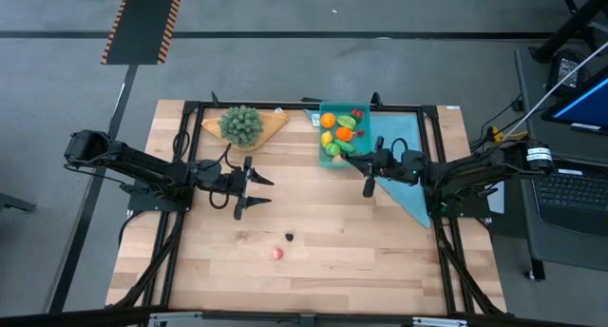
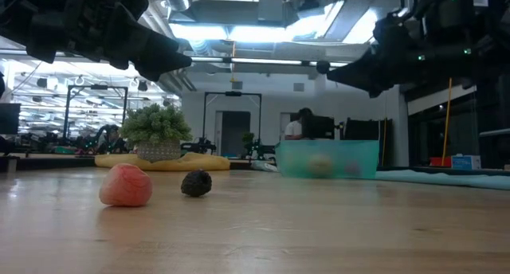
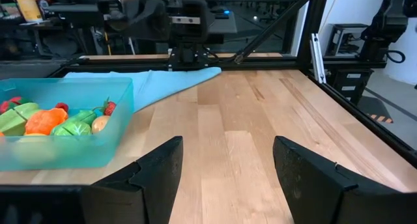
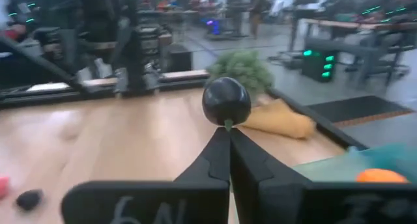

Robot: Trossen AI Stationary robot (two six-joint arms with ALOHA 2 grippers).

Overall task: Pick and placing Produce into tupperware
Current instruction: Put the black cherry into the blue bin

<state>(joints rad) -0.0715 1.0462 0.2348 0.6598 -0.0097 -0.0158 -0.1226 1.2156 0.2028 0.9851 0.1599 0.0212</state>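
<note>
Teal plastic marks the tupperware (image 1: 332,129), sitting at the far side of the table on a light-blue cloth (image 1: 404,170) and already holding most of the produce (image 1: 340,132). Two pieces are not in it: a red piece (image 1: 277,254) and a small dark piece (image 1: 289,237) lie close together on the bare wood near the front, well apart from the box.

The right gripper (image 4: 229,129) hangs just beside the box's near edge with its jaws together, pinching the thin green stem of a dark round piece (image 4: 226,101). The left gripper (image 1: 255,191) hovers over the middle of the table with its jaws apart and nothing between them; the plant (image 1: 241,124) on its tan cloth stands beyond it.

The main risk looks to be that stem grip. The hold is on a very thin part with the heavy round body out past the fingertips, so a quick swing toward the box could likely make the piece pivot or slip free and roll across the wood. Released too near the wall, it might catch the rim and drop onto the cloth instead of inside. For the left arm, the two loose pieces lie so close that closing on one could nudge the other away.
</note>
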